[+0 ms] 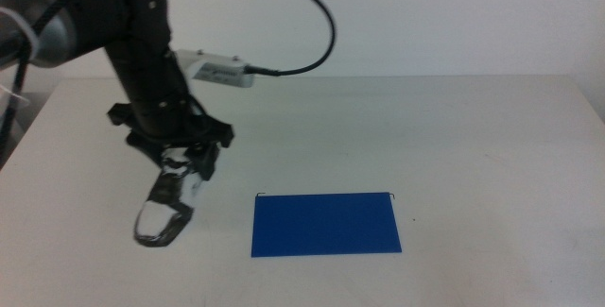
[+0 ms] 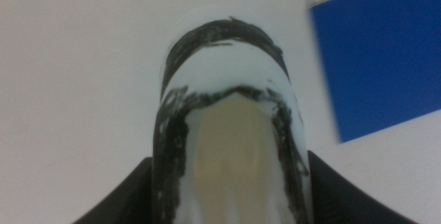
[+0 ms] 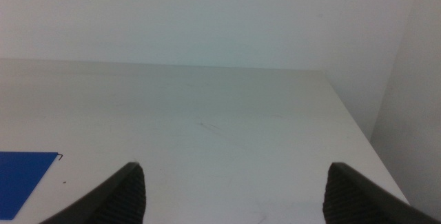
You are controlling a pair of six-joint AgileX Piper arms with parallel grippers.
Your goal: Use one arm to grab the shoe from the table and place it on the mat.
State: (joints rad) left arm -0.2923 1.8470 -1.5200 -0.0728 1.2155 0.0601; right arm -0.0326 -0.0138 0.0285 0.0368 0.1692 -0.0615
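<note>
My left gripper (image 1: 185, 170) is shut on the shoe (image 1: 168, 203), a white sneaker with black marbled patches. It hangs toe-down over the table (image 1: 473, 137), left of the mat (image 1: 325, 224), and I cannot tell whether its toe touches the surface. The left wrist view is filled by the shoe (image 2: 231, 114) between my two dark jaws, with a corner of the blue mat (image 2: 379, 58) beside it. My right gripper (image 3: 234, 189) is open over bare table, out of the middle view, and a corner of the mat (image 3: 21, 176) shows in its wrist view.
The left arm (image 1: 142, 52) with its cable loop and white wrist box (image 1: 222, 69) reaches in over the table's left half. The table's right edge (image 3: 351, 120) runs close to the right gripper.
</note>
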